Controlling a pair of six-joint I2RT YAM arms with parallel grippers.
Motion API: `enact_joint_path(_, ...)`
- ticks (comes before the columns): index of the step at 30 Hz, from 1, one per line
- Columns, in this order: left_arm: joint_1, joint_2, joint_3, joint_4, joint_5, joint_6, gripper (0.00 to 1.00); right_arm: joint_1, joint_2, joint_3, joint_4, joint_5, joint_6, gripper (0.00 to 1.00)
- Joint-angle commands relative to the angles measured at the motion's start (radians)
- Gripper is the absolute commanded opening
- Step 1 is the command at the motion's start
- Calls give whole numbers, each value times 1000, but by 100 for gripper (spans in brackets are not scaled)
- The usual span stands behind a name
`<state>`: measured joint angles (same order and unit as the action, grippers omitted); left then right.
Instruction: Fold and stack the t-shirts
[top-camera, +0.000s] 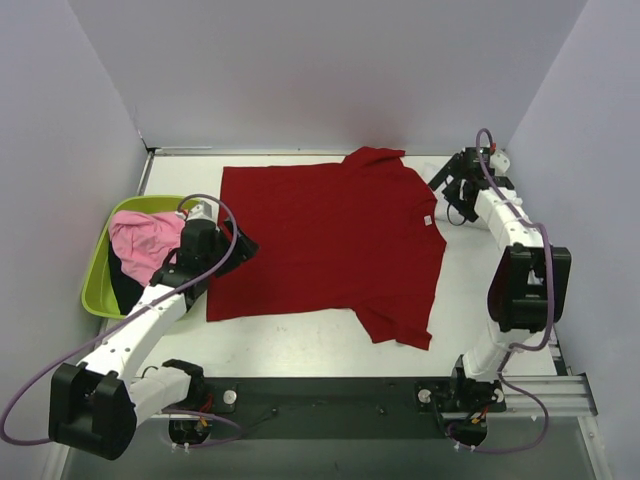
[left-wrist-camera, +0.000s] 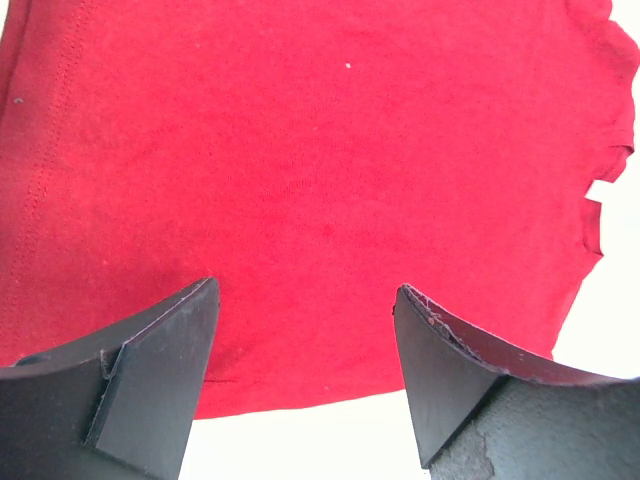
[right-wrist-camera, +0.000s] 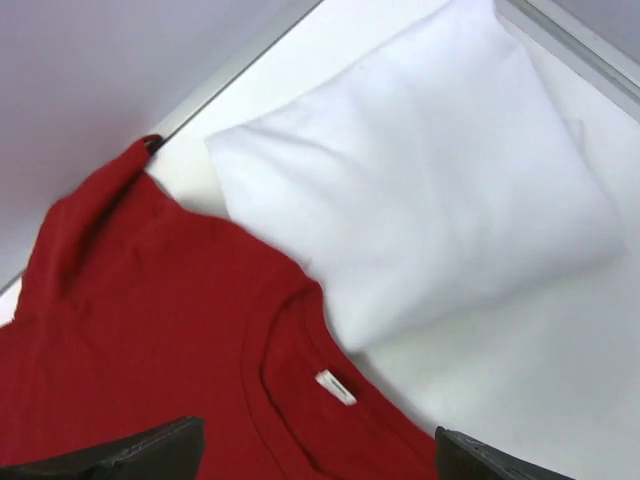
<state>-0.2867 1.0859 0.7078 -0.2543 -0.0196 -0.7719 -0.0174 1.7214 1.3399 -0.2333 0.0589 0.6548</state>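
Folded white t-shirt (right-wrist-camera: 430, 170) is lost against the table (top-camera: 470, 300) from above. Black t-shirt (top-camera: 122, 287) is mostly buried under the pink t-shirt (top-camera: 145, 243) in the tub (top-camera: 97, 285). Red t-shirt (top-camera: 330, 240) lies flat mid-table. Left gripper (left-wrist-camera: 305, 295) is well above its hem and right gripper (right-wrist-camera: 315, 440) over the collar, both spread wide, holding nothing. Neck tag (right-wrist-camera: 335, 387) is unreadable.

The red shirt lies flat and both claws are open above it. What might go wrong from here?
1. The left gripper hangs over the red shirt at its hem; it may pinch only one layer, leaving a crooked fold.
2. The right gripper is at the collar, right beside the folded white shirt; lifting there could drag that shirt and spoil its fold.
3. The far sleeve is bunched up and may fold in rumpled.
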Motion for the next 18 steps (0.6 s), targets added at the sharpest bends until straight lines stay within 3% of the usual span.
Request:
enact_joint_path(1,-3,-53,-16,43,20,-26,80,-18,116,90,5,-31,-4,100)
enact_joint_path(10,-5,-67,-27,32,20,-6,80,-88,251,85,257,-186,34,100)
enact_joint_path(18,-5,-47,-10,30,10,14,80,-124,280,67,308,-228,43,100)
